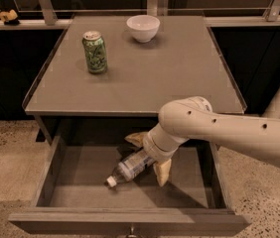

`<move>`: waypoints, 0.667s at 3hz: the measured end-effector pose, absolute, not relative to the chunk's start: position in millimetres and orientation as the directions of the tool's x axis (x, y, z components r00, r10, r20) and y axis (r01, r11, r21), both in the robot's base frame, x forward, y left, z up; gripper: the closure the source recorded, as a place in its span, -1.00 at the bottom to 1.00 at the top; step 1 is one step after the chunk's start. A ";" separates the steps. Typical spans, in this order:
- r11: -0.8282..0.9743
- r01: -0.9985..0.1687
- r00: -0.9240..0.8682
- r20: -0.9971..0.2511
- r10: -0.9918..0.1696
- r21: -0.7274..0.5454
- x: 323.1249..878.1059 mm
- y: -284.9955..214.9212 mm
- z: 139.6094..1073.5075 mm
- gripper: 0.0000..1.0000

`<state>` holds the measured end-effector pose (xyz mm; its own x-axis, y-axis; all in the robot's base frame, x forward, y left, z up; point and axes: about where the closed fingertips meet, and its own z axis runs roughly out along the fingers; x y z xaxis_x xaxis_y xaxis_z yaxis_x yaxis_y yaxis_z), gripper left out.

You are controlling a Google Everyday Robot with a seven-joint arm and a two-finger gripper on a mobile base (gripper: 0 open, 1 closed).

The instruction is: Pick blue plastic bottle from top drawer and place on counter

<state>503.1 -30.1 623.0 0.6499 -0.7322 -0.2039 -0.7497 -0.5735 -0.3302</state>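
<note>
The blue plastic bottle (128, 167) lies on its side on the floor of the open top drawer (75, 175), with its white cap pointing to the front left. My gripper (149, 155) is down inside the drawer at the bottle's base end. It is open, with one finger (136, 139) behind the bottle and the other (162, 172) in front of it, so the jaws stand either side of the bottle. The bottle's base is hidden by my wrist. The grey counter (150, 78) lies directly above the drawer.
A green soda can (95, 52) stands at the counter's left and a white bowl (143, 28) at its back middle. The drawer's front panel (80, 222) carries a small knob (131, 230). My arm reaches in from the right over the drawer's right side.
</note>
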 end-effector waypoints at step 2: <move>-0.597 -0.739 0.669 -0.231 -0.707 -0.313 496.8 -18.5 595.0 -1.00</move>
